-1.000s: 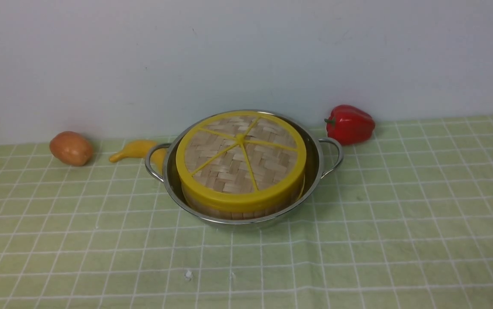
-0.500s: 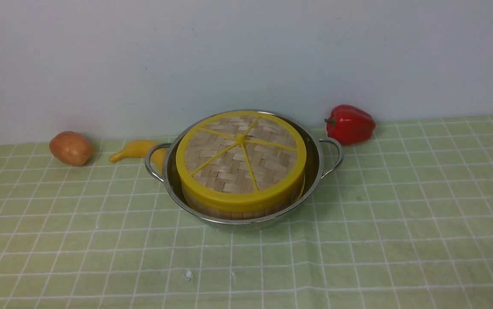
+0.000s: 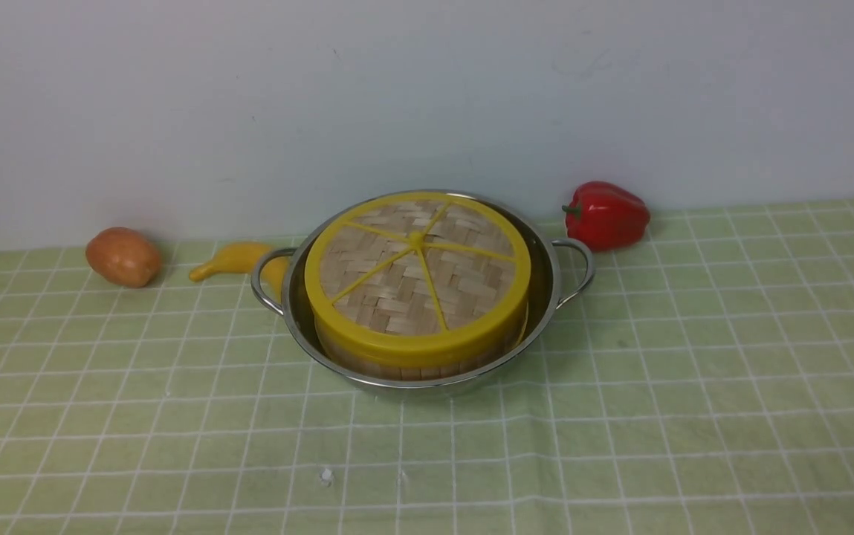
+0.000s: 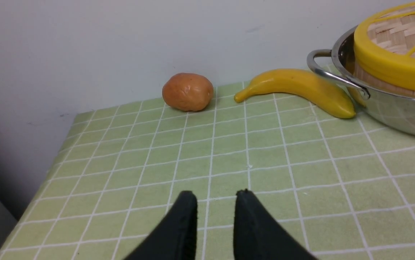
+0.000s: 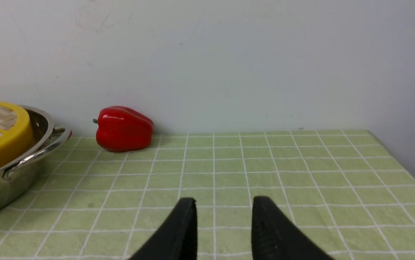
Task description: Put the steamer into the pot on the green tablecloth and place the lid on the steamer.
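Front view: lid (image 3: 417, 272) caps steamer (image 3: 412, 365), seated in pot (image 3: 545, 282) mid-cloth (image 3: 694, 386). I judge the bamboo light, stiff, best gripped by its rims. Banana (image 3: 237, 258) touches the pot; potato (image 3: 123, 256), pepper (image 3: 606, 215) stand apart. Both fingers (image 4: 212, 202) (image 5: 223, 207) released, empty.

Shiny steel pot (image 3: 545, 297), woven bamboo lid (image 3: 417, 276), matt checked green tablecloth (image 3: 694, 416).
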